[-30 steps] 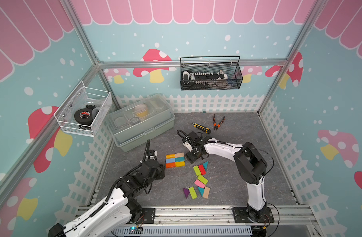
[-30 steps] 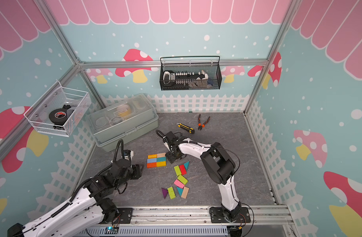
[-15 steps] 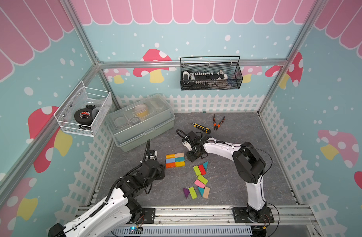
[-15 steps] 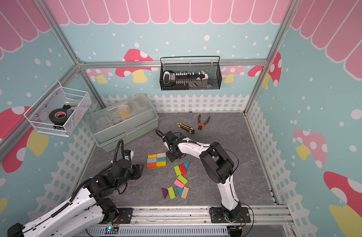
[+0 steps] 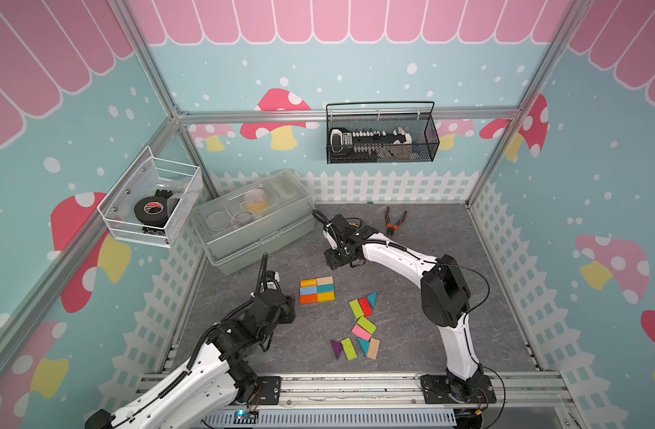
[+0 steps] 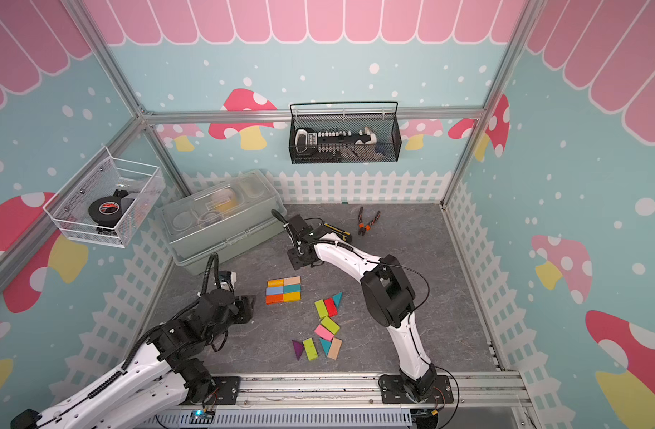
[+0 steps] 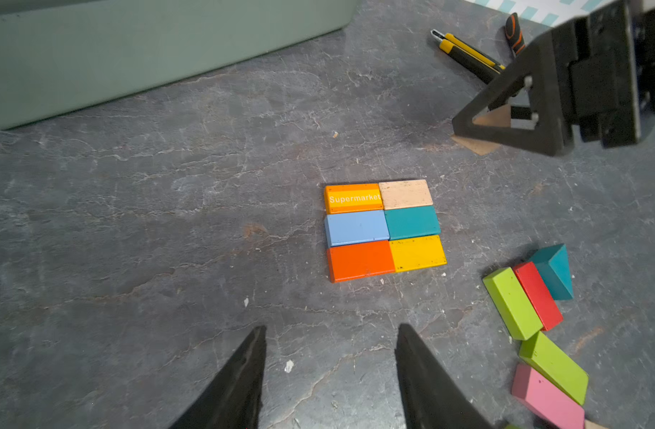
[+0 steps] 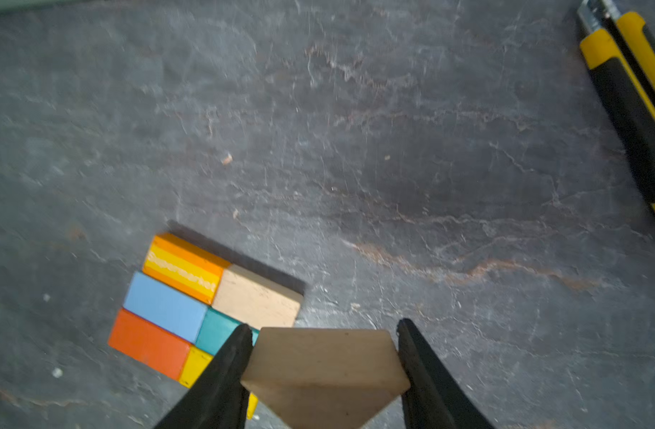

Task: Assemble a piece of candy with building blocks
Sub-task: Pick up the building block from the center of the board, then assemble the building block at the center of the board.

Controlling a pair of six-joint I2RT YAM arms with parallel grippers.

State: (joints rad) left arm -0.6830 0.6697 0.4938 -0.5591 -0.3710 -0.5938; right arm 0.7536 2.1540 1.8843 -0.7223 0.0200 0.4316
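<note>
Right gripper (image 8: 324,375) is clamping a tan wedge (image 8: 326,371) between both fingers, seen plainly in the right wrist view, and is sitting behind the block grid (image 5: 317,289) toward the back of the mat (image 5: 411,334). From the left wrist view the same gripper (image 7: 504,126) is showing the wedge (image 7: 493,120) low, with a corner peeking out under the finger; touching the mat or not, cannot tell. Left gripper (image 7: 329,371) is hanging with jaws apart and nothing between them, just left of the grid, pointing at it. Grid is lying flat as six touching rectangles in two columns: striped orange block (image 7: 353,198) beside tan block (image 7: 405,194), blue block (image 7: 355,227) beside teal block (image 7: 412,222), orange block (image 7: 360,260) beside yellow block (image 7: 417,253). Loose blocks are lying right of the grid and nearer the front: green block (image 7: 511,302), red block (image 7: 537,295) and teal wedge (image 7: 554,271) touching in a row, then another green one (image 7: 552,366) and pink block (image 7: 547,397). Nearest the front rail in both top views are sitting purple wedge (image 5: 336,349), a green block (image 5: 348,348), a teal wedge (image 5: 363,345) and a tan block (image 5: 373,348). Knife (image 8: 630,107) and pliers (image 5: 394,223) are lying at the back of the mat, well apart from the blocks. Bin (image 5: 255,223) is standing in the back left corner.
</note>
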